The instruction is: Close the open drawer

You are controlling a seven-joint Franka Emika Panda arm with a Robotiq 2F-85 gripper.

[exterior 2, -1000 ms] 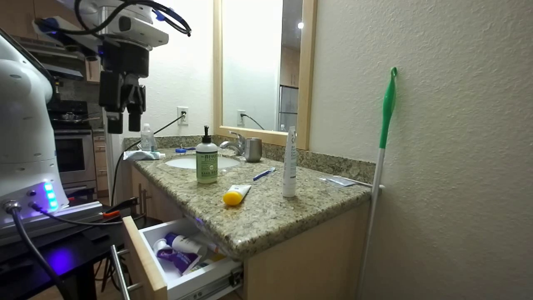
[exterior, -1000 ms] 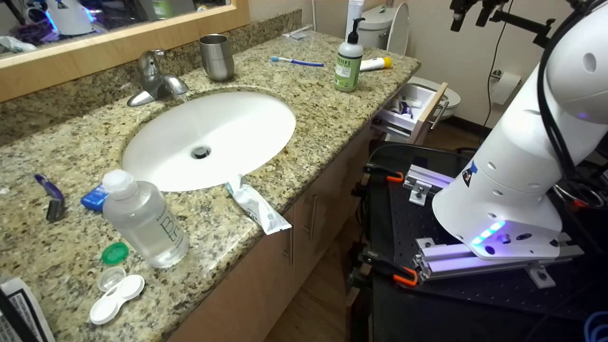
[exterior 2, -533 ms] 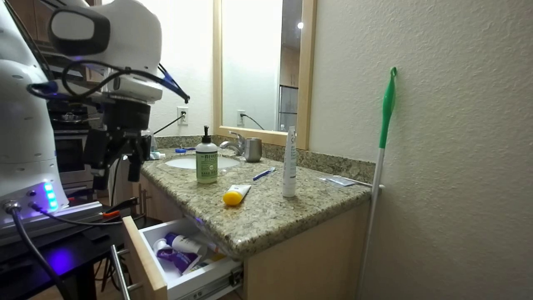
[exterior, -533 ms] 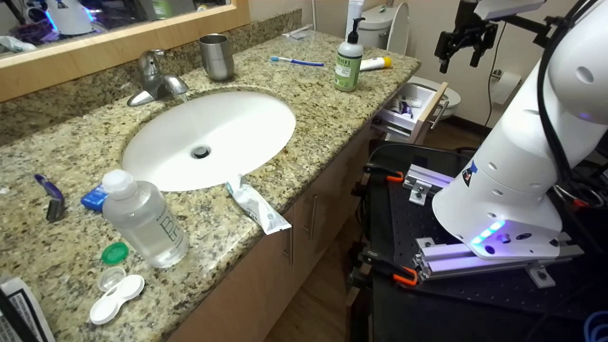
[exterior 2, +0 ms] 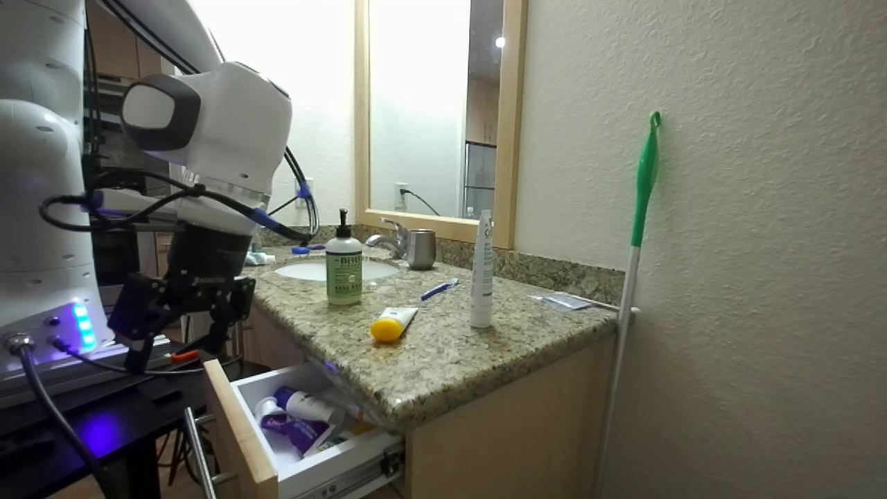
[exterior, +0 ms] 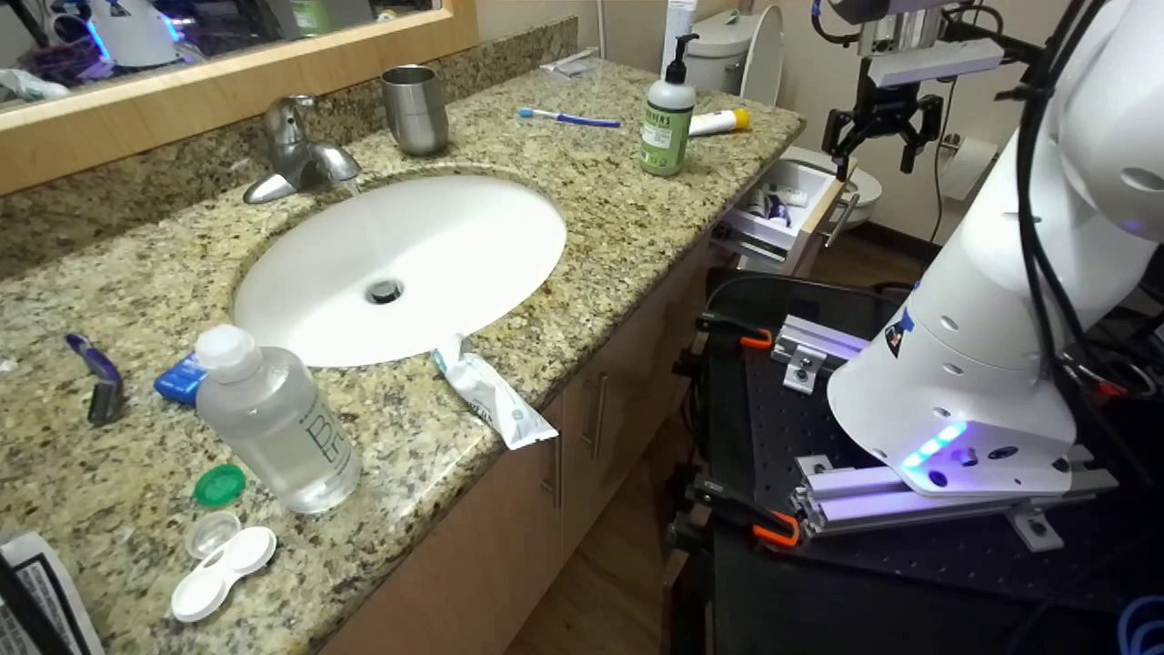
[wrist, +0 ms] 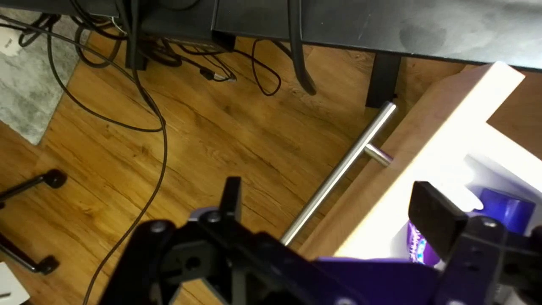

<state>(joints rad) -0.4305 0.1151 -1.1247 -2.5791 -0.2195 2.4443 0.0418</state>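
Observation:
The drawer (exterior 2: 239, 430) stands pulled out below the counter corner, with a wood front, white inner sides and a bar handle (exterior 2: 197, 450). It also shows in an exterior view (exterior: 823, 218) and in the wrist view (wrist: 372, 186). Inside lie a purple tube (exterior 2: 305, 431) and a white bottle (exterior 2: 313, 407). My gripper (exterior 2: 177, 350) points down, open and empty, above the drawer's front and handle. In the wrist view my gripper (wrist: 334, 203) has one finger over the floor side and one over the drawer's inside. I cannot tell whether a finger touches the front.
The granite counter (exterior 2: 443, 360) overhangs beside the drawer. On it stand a soap bottle (exterior 2: 344, 270), an upright white tube (exterior 2: 482, 277) and a yellow-capped tube (exterior 2: 391, 326). The robot's black table (wrist: 360, 29) is close to the drawer, with cables (wrist: 163, 140) on the floor.
My gripper has come down toward the drawer front from well above it, turning and tilting, and its fingers are still wide open. The drawer has not moved.

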